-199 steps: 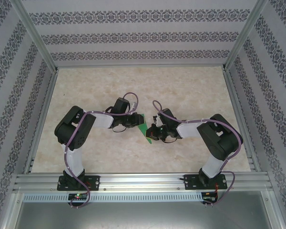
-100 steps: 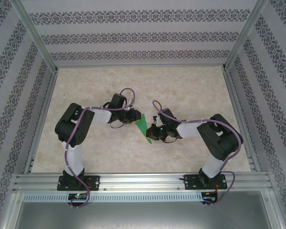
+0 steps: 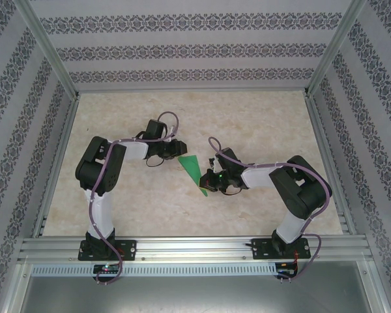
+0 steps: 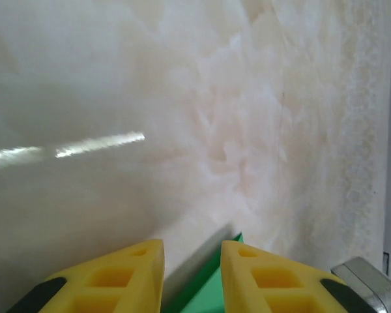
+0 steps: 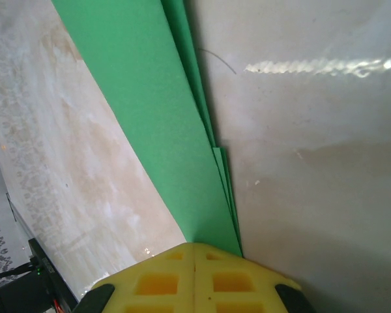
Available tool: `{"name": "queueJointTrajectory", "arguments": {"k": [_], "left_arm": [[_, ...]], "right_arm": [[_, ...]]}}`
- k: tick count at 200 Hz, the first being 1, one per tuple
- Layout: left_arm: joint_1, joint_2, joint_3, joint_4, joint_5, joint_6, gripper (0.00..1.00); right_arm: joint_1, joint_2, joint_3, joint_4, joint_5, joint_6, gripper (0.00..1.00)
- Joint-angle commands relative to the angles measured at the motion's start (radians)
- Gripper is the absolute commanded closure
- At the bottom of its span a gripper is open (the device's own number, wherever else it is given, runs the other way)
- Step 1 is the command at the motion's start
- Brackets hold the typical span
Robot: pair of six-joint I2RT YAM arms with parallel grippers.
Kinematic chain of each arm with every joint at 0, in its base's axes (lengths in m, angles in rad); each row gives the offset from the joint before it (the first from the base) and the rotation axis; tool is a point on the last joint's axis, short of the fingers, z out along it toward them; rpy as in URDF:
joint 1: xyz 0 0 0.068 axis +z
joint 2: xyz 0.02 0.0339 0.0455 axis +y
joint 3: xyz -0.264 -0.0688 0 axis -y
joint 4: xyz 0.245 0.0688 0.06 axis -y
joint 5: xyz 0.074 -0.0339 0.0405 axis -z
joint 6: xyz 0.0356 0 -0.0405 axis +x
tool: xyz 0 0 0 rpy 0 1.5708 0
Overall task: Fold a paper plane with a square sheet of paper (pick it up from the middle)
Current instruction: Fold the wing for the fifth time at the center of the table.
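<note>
From my left pincer (image 3: 173,152), just off its tips toward my right one, lies the paper plane (image 3: 194,172): bright green, folded to a long narrow wedge, its broad end nearest my left tips and its point under my right pincer (image 3: 210,184). At my left wrist, one green corner (image 4: 229,261) peeks up in the gap of my left pincer (image 4: 192,251). Those yellow fingers (image 4: 133,274) stand a little apart and pinch nothing. At my right wrist, the paper (image 5: 150,117) runs away from my tips as stacked layers, their edges stepped along one side. My right pincer (image 5: 194,251) is closed tight, fingers meeting, with the narrow end pressed to the table beneath them. Around both pincers is only the pale marbled table (image 3: 260,124), glossy with streaks of glare, and patterned walls (image 3: 182,45) beyond it. Nothing stands between either pincer and the paper. A second ago my left pincer sat against the broad end and hid part of it. It has since drawn back leftward and loosened slightly, so that end now shows whole, while my right has kept its place and its press on the paper.
</note>
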Motion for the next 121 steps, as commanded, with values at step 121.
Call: {"name": "queueJointTrajectory", "arguments": {"k": [121], "left_arm": [[-0.108, -0.306, -0.189, -0.056, -0.034, -0.112, 0.87]], "right_arm": [[0.008, 0.084, -0.028, -0.191, 0.152, 0.017, 1.00]]}}
